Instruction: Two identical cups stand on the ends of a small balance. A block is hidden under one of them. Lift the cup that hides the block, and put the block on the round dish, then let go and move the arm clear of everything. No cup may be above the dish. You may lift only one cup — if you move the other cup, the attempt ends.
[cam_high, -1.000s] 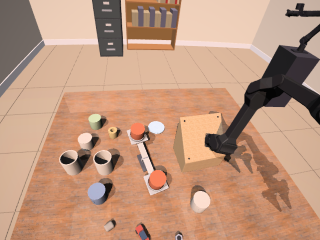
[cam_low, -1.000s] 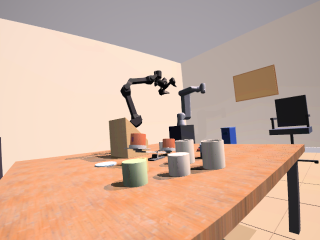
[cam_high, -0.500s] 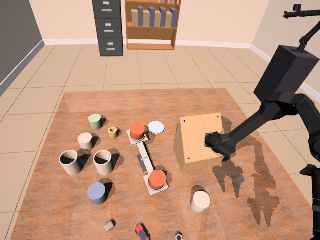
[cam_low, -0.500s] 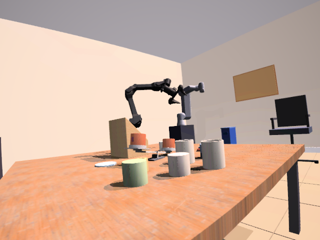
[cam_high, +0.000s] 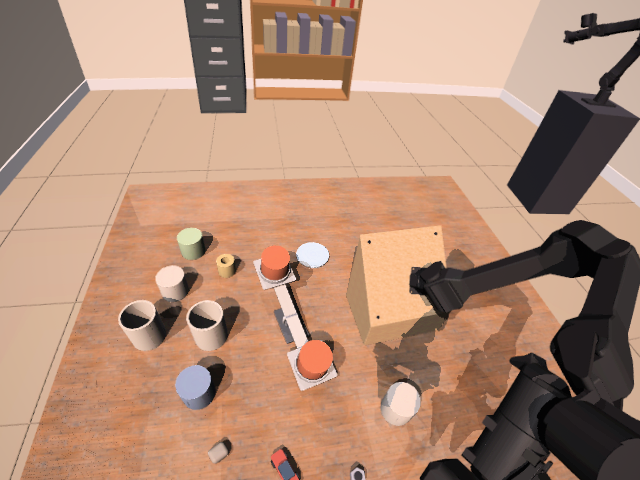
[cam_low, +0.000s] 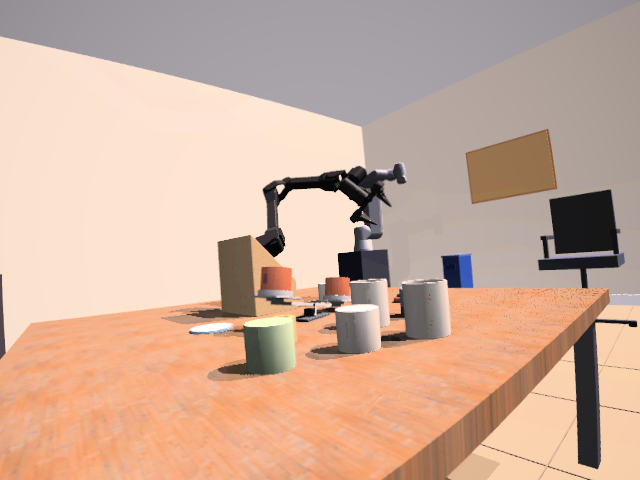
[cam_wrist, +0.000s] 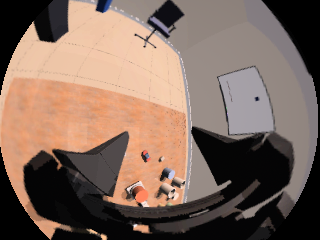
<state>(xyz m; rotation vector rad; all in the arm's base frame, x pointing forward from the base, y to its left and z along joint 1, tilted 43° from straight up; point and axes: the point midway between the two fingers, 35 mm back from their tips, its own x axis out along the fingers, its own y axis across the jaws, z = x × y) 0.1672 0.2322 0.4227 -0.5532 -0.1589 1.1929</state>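
Two orange-red cups stand on the balance (cam_high: 295, 326). One cup (cam_high: 275, 262) (cam_low: 276, 279) is at the end beside the pale blue round dish (cam_high: 312, 254) (cam_low: 211, 328). The other cup (cam_high: 315, 359) (cam_low: 337, 285) (cam_wrist: 140, 194) is at the opposite end. In the exterior view the dish-side end looks higher and the opposite end lower. The dish is bare. No block shows under either cup. My gripper (cam_low: 383, 213) (cam_wrist: 160, 132) is open and empty, high above the table and away from both cups; its fingers spread wide in the wrist view.
My arm is mounted on a wooden box (cam_high: 403, 273) (cam_low: 235, 279) right of the balance. Left of it stand several cylinders and two open pale cups (cam_high: 206, 325) (cam_high: 142, 325). A white cylinder (cam_high: 400, 404) stands at the front, near a red toy car (cam_high: 284, 465) (cam_wrist: 146, 156).
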